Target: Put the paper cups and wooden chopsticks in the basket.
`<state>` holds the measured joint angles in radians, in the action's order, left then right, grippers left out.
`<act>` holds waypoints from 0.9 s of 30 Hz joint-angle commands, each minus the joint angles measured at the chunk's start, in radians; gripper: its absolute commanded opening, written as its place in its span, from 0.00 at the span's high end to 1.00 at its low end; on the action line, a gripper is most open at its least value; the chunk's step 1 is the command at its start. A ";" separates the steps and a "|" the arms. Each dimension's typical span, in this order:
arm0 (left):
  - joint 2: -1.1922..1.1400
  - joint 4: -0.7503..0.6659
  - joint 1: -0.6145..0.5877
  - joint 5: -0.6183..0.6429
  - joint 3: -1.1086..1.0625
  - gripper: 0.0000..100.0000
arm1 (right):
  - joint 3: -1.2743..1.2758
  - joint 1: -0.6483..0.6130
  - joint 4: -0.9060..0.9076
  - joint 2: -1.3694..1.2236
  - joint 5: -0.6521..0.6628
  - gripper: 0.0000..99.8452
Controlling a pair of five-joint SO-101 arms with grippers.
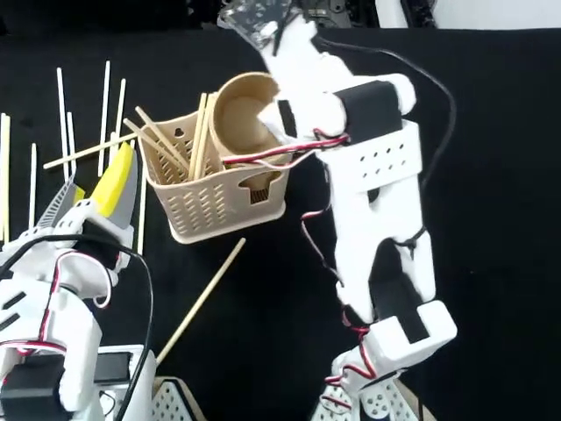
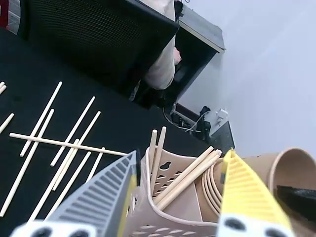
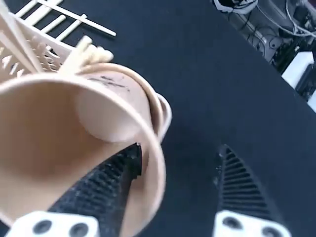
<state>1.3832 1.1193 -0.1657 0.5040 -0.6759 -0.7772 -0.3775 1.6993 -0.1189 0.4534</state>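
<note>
The beige basket (image 1: 219, 206) stands left of the table's middle and holds several wooden chopsticks (image 1: 200, 136) and nested paper cups (image 1: 241, 118) that lean on their side. My right gripper (image 1: 279, 116) is at the cups and open. One black finger (image 3: 106, 182) is inside the outer cup (image 3: 59, 148), and the other stands well outside it. My left gripper (image 1: 88, 189) is open near the basket's left side, with nothing between its grey and yellow fingers. More chopsticks (image 1: 61, 105) lie loose at the far left, and one chopstick (image 1: 202, 298) lies in front of the basket.
The table is covered in black cloth (image 1: 491, 132). The right arm (image 1: 377, 202) stretches over the table's middle toward the basket. Beyond the far edge are dark boxes (image 2: 98, 34) and cables (image 3: 276, 19).
</note>
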 commanded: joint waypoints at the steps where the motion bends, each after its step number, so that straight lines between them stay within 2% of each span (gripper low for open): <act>1: 0.002 -0.021 -0.013 0.008 0.002 0.72 | -0.059 -0.054 -0.040 0.010 0.003 0.75; 7: 0.005 -0.020 -0.015 0.008 0.002 0.72 | -0.117 -0.068 -0.100 0.002 0.000 0.74; 13: 0.005 -0.020 -0.015 0.008 0.001 0.72 | 0.041 -0.089 -0.169 -0.097 0.000 0.74; 15: 0.005 -0.018 -0.015 0.008 -0.001 0.72 | 0.025 -0.089 -0.170 -0.113 0.000 0.74; 25: 0.008 -0.023 -0.015 0.006 -0.015 0.73 | -0.340 -0.112 0.038 0.015 0.000 0.75; 27: 0.003 -0.028 -0.016 -0.002 -0.025 0.73 | -0.380 -0.137 0.071 0.050 -0.002 0.80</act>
<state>1.3832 1.1193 -0.1657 0.5040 -0.6928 -1.0641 -0.4772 1.7254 -0.1496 0.4565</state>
